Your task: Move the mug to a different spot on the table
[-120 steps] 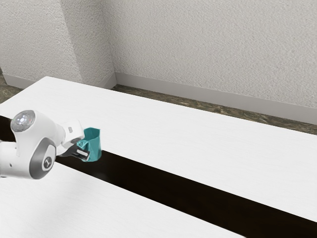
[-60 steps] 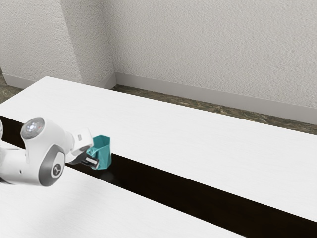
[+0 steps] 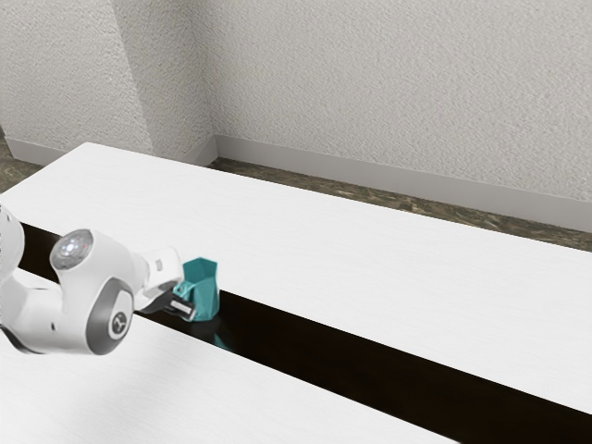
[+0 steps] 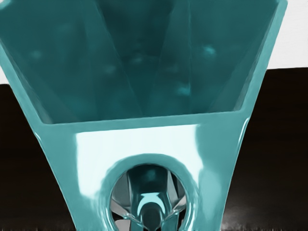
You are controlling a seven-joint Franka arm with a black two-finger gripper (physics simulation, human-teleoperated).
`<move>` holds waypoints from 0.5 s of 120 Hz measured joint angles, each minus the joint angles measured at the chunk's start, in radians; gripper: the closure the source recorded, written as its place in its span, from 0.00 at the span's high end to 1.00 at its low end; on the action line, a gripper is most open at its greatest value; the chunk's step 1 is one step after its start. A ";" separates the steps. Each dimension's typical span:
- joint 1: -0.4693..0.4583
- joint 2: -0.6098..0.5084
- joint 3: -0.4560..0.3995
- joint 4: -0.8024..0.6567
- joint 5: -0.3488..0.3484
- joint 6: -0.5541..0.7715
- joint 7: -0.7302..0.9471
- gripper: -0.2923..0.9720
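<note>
Okay: teal mug [image 3: 203, 286] upright at the near-end of the dark strip [image 3: 370, 365] that runs across the white counter [image 3: 370, 240], on the strip's edge toward the wall [image 3: 370, 83]. Black gripper [image 3: 181, 302] comes in from the arm [image 3: 83, 310] side of the strip and pinches the mug at its handle side, one finger on either side of the handle. Faint teal reflection on the strip right under the mug; can't tell whether the base touches the strip or hangs just over it. In the wrist view, the mug's open mouth and angular inner walls sit close under the hand, the looped handle [image 4: 149, 192] nearest the camera, with the strip beneath on both sides and white counter beyond the strip's far edge.
</note>
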 joint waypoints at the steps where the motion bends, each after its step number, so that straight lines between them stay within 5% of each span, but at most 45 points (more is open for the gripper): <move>1: 0.000 0.002 0.000 0.000 -0.001 0.001 0.001 0.24; 30: -0.002 0.027 -0.004 0.000 -0.006 0.029 0.018 0.25; 60: 0.006 0.027 -0.005 -0.010 -0.006 0.034 0.025 0.60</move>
